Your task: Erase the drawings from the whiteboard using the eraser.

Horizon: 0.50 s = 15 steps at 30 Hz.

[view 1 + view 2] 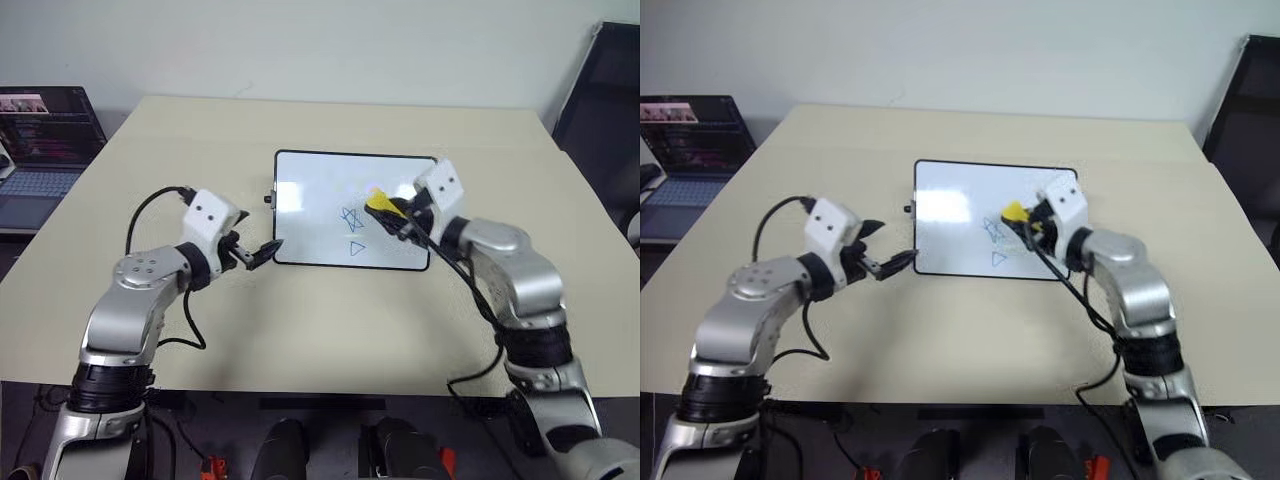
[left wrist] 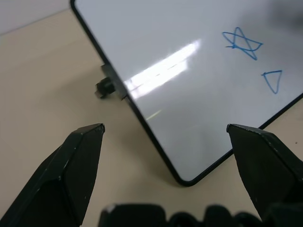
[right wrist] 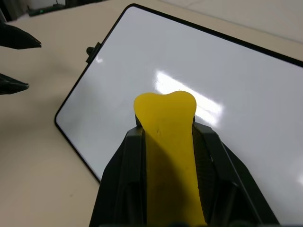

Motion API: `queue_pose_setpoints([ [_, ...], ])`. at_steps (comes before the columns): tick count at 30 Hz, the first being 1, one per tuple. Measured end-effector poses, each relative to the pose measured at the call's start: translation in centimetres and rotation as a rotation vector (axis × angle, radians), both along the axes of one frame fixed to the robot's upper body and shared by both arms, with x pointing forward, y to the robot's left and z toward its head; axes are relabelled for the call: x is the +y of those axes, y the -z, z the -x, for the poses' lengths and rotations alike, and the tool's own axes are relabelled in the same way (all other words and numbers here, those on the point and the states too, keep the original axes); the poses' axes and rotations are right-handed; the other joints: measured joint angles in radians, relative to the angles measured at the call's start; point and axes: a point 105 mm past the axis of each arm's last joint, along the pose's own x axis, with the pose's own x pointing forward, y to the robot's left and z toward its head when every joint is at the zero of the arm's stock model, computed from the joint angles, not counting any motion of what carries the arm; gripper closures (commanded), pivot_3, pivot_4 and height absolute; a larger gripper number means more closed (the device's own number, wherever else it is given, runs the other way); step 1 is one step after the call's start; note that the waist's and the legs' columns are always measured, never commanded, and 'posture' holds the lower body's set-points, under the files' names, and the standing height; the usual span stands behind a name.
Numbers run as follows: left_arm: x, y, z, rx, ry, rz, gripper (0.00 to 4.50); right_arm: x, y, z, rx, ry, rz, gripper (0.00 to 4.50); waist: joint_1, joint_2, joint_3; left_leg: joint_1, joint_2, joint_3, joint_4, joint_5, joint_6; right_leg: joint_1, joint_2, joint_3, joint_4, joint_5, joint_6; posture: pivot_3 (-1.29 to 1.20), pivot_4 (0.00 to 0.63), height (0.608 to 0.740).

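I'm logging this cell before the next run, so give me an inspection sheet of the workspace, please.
Surface: beige table, bare apart from the job's things.
Job's things: whiteboard stands mid-table; a blue star and triangle are on it, any third mark cannot be made out; yellow eraser sits in the right end effector.
Clutter: nothing seen on the table.
End effectors: left end effector open, by the board's lower left corner; right end effector shut on the eraser, in front of the board by the star.
Cables: black cables loop along both arms.
Surroundings: open laptop to the left of the table, dark chair to the right, plain wall behind.
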Motion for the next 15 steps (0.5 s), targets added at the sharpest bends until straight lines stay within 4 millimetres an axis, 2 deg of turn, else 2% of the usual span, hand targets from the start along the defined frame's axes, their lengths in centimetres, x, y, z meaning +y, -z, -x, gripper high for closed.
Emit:
queue_pose_setpoints([
  [3, 0.7, 1.6, 0.8, 0.044, -0.018, 0.023, 0.0, -0.6, 1.0, 2.1, 0.045, 0.003, -0.036, 3.53, -0.002, 0.0, 0.0, 0.001, 0.0, 0.001, 0.0, 0.0, 0.0, 0.0, 0.0, 0.0, 0.0, 0.0, 0.0, 0.0, 0.15, 0.74],
  [5, 0.4, 2.0, 1.3, 0.056, 0.015, 0.038, 0.0, -0.6, 1.8, 3.3, 0.058, -0.008, -0.044, 3.53, -0.001, 0.0, 0.0, 0.0, 0.0, 0.002, 0.0, 0.0, 0.0, 0.0, 0.001, -0.001, 0.0, 0.0, 0.0, 0.0, 0.15, 0.74],
  [8, 0.0, 2.7, 2.3, 0.085, 0.07, 0.06, 0.0, -1.3, 4.6, 4.9, 0.14, 0.002, -0.023, 3.53, 0.0, 0.0, 0.0, 0.001, 0.0, 0.003, 0.001, 0.0, 0.0, 0.001, 0.001, 0.0, -0.001, -0.003, 0.004, 0.0, 0.15, 0.74],
  [10, -0.3, 2.9, 2.5, 0.098, 0.096, 0.071, 0.0, -1.8, 5.3, 5.0, 0.155, 0.021, -0.014, 3.53, 0.0, 0.0, 0.0, 0.001, 0.0, 0.003, 0.001, 0.0, 0.0, 0.001, 0.001, 0.0, -0.001, -0.003, 0.004, 0.0, 0.15, 0.74],
  [15, -1.0, 2.7, 2.8, 0.098, 0.159, 0.074, 0.0, -1.6, 5.2, 5.0, 0.125, 0.009, 0.021, 3.53, -0.001, 0.0, 0.0, 0.002, 0.001, 0.003, 0.002, 0.0, 0.0, 0.001, 0.003, 0.001, 0.0, -0.003, 0.005, 0.0, 0.15, 0.74],
])
